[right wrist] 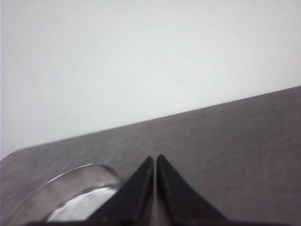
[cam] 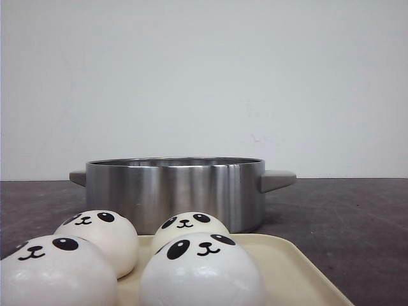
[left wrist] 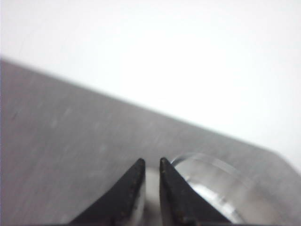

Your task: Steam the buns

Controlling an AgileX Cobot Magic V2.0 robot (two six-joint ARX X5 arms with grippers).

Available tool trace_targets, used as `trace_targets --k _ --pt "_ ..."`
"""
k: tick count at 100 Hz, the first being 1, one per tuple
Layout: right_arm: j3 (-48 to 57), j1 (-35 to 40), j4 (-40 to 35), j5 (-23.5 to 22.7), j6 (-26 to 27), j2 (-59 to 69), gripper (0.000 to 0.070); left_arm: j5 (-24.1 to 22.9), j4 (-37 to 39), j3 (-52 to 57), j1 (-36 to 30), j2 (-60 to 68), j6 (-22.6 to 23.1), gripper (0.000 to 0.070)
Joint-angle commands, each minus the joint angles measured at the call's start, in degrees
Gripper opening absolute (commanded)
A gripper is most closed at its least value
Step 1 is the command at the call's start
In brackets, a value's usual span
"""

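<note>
Four white panda-face buns sit on a cream tray at the near edge of the front view: back left bun, back right bun, front left bun, front right bun. A steel pot with two side handles stands just behind them. Neither gripper shows in the front view. My left gripper is empty above the table, its jaws almost together with a narrow gap, and the pot rim is beside it. My right gripper is shut and empty, with the pot rim beside it.
The dark grey table runs back to a plain white wall. The pot's handles stick out to the left and right.
</note>
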Motion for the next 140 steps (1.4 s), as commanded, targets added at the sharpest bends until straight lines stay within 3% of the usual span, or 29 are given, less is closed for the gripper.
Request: trace_targets --k 1,23,28,32,36,42,46,50,71,90,103,119,140 --pt "7.08 0.0 -3.72 -1.81 -4.09 3.83 0.0003 1.18 0.11 4.13 -0.44 3.19 0.2 0.0014" --pt "24.59 0.0 -9.92 -3.08 -10.1 14.03 0.0003 6.62 -3.37 18.95 -2.32 18.84 7.76 0.002" --pt "27.12 0.0 -10.49 -3.08 -10.6 15.67 0.0004 8.02 -4.72 22.18 -2.6 22.27 8.63 0.0072" --pt "28.65 0.0 -10.69 -3.17 -10.58 16.79 0.0027 9.51 -4.9 24.24 -2.75 24.55 8.79 0.0189" --pt "29.92 0.0 -10.88 -3.65 -10.6 17.66 0.0145 10.6 -4.66 25.88 -2.86 26.29 8.76 0.0357" --pt "31.15 0.0 -11.02 -4.59 -10.36 18.62 0.0441 11.21 -4.02 27.58 -3.04 28.13 8.76 0.0586" --pt "31.58 0.0 -11.06 -5.01 -9.75 18.97 0.0608 11.19 -4.04 28.28 -3.26 28.68 8.76 0.0647" --pt "31.74 0.0 -11.02 -5.79 -9.27 19.21 0.07 11.19 -4.09 28.65 -3.45 28.83 8.74 0.0647" --pt "31.74 0.0 -11.21 -10.49 -8.09 19.23 0.07 11.21 -8.7 28.74 -5.01 27.93 8.92 0.0631" --pt "31.76 1.36 -10.88 -13.99 -6.45 22.1 0.07 9.77 -17.38 28.76 -11.41 27.76 14.67 0.0627" --pt "31.76 6.56 -10.99 -13.64 -5.53 26.23 0.07 6.84 -21.31 28.76 -15.17 27.85 15.21 0.0628" --pt "31.78 18.91 -11.52 -6.56 -5.77 32.17 0.07 5.77 -21.59 28.76 -16.98 27.74 15.21 0.0631" --pt "31.85 41.9 -15.08 11.78 -2.99 42.75 0.07 5.75 -22.86 28.76 -18.69 27.74 15.21 0.0632"
